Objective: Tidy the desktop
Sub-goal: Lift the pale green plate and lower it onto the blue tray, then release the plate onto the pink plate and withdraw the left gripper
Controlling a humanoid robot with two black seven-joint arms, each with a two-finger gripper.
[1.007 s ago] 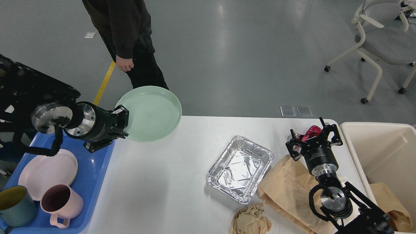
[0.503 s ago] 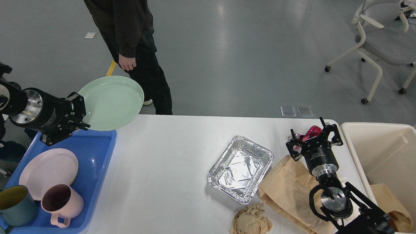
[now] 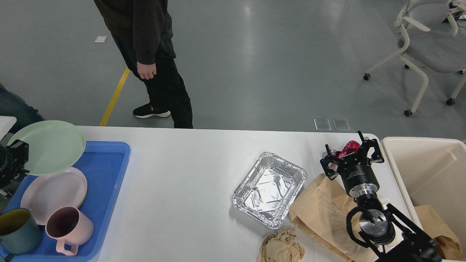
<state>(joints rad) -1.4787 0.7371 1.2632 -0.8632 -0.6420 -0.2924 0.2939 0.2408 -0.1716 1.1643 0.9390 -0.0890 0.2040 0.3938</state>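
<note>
**Green plate carried left over the tray**

Since half a second ago your left arm has swung the green plate further left, so it now sits above the far end of the blue tray instead of over the tray's far right corner. Your left gripper is almost out of view at the left edge; its fingers clamp the plate's left rim, and the plate overlaps the far edge of the pink plate below it.

Your right gripper has not moved. It stands near the far right corner of the desktop, fingers spread wide, above a crumpled red foil wrapper.

The desktop stretches between your two grippers, with the tray on its left end and the cream bin just beside its right end.

In the tray you see the pink plate, a pink mug upright at its near edge, and a dark teal mug at the near left corner, touching the pink mug.

In the bin, a piece of brown paper lies in the near part.

On the desktop, an aluminium foil tray holds nothing. A brown paper bag lies flat just right of it, under your right arm, and a crumpled ball of brown paper rests at the near edge.

Beyond the table a person in dark clothes stands on the grey floor, and a white chair is at the far right.
</note>
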